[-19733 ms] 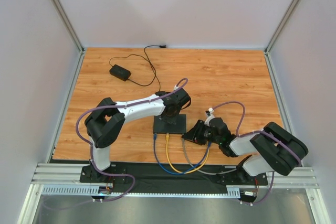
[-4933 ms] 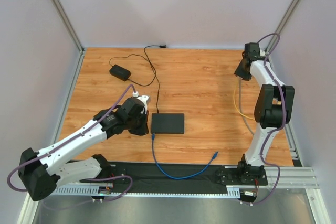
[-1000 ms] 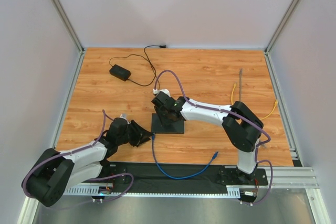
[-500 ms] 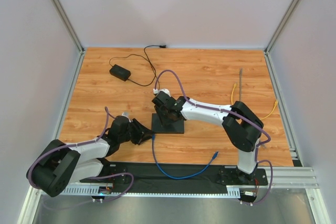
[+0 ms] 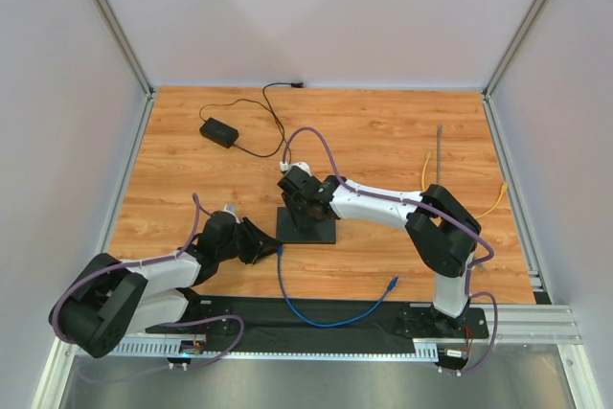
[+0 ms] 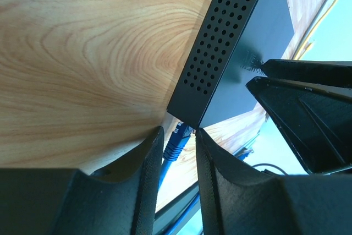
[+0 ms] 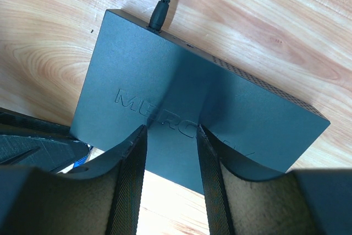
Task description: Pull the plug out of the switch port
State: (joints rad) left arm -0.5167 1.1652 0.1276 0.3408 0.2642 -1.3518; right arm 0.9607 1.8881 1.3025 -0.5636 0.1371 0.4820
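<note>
Reaching low over the worktop (image 5: 383, 131) from its near-left corner, the left gripper (image 6: 179, 132) has its two fingers (image 6: 144, 174) on either side of the blue plug (image 6: 177, 140). The gap is narrow, and I cannot tell whether the fingers press the plug or only stand beside it. The plug sits in a port at the near-left corner of the switch (image 6: 242, 37). The right gripper (image 7: 170, 131) is partly shut, and both its fingers appear to rest on the flat top of the switch, over the raised lettering. The switch lies flat close to the middle of the worktop, a little toward the near edge. A black power lead (image 7: 162, 6) enters its far edge and runs to a small adapter brick (image 5: 218, 131) toward the far-left corner. The blue cable (image 5: 316, 318) loops from the plug toward the near edge, its free end lying toward the near-right corner. Yellow and grey cables (image 5: 424, 171) lie loose near the right edge.
</note>
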